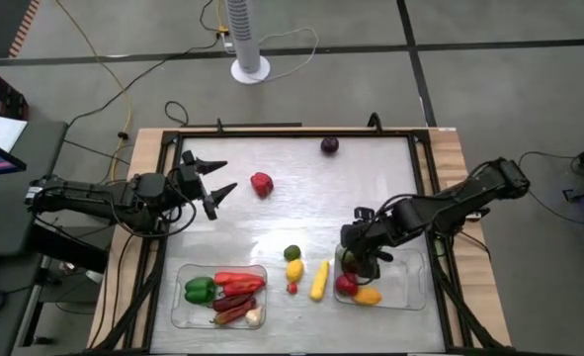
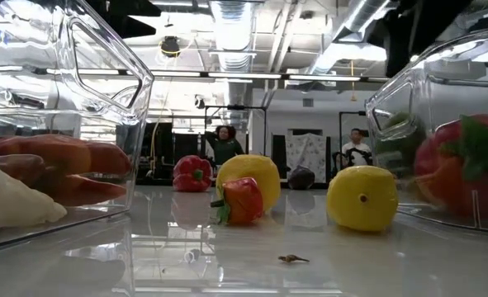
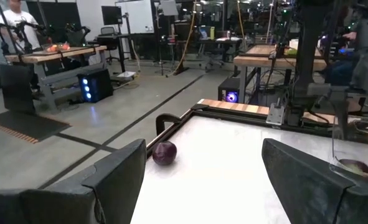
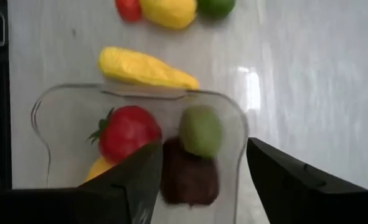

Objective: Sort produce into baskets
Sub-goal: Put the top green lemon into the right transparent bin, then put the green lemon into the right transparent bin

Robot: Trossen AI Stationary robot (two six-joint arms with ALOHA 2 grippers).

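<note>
- The work surface is a pale, glossy table point(image 1: 371, 188) with a dark frame, standing on a grey concrete floor. Beyond it the low view shows a workshop with ceiling ducts and two people standing far back.
- Left basket point(image 1: 178, 297): clear, shallow plastic with rounded corners, near the front edge on the left side. It holds a green pepper point(image 1: 200, 290), a red pepper point(image 1: 238, 281) with its long axis running across the table, dark red chillies point(image 1: 232, 311) and a pale garlic point(image 1: 254, 316).
- Right basket point(image 1: 415, 292): same clear plastic, at the front right. It holds a round red fruit with a green calyx point(image 4: 129, 132), a green round piece point(image 4: 200, 130), a dark purple piece point(image 4: 188, 176) and a yellow-orange piece point(image 1: 369, 296).
- Yellow corn point(image 1: 318, 281): elongated and smooth, lying on the table just beside the right basket, long axis running roughly front to back.
- Loose between the baskets: a lemon point(image 1: 294, 269), a small green piece point(image 1: 292, 253) and a small red piece point(image 1: 292, 288).
- Farther back, well apart: a red pepper point(image 1: 261, 184) and a dark purple plum point(image 1: 329, 145) near the rear frame.
- Right gripper point(image 1: 363, 259): over the right basket's rear edge, fingers spread wide, holding nothing.
- Left gripper point(image 1: 217, 180): at the left edge, pointing towards the lone red pepper, fingers wide apart and empty.
</note>
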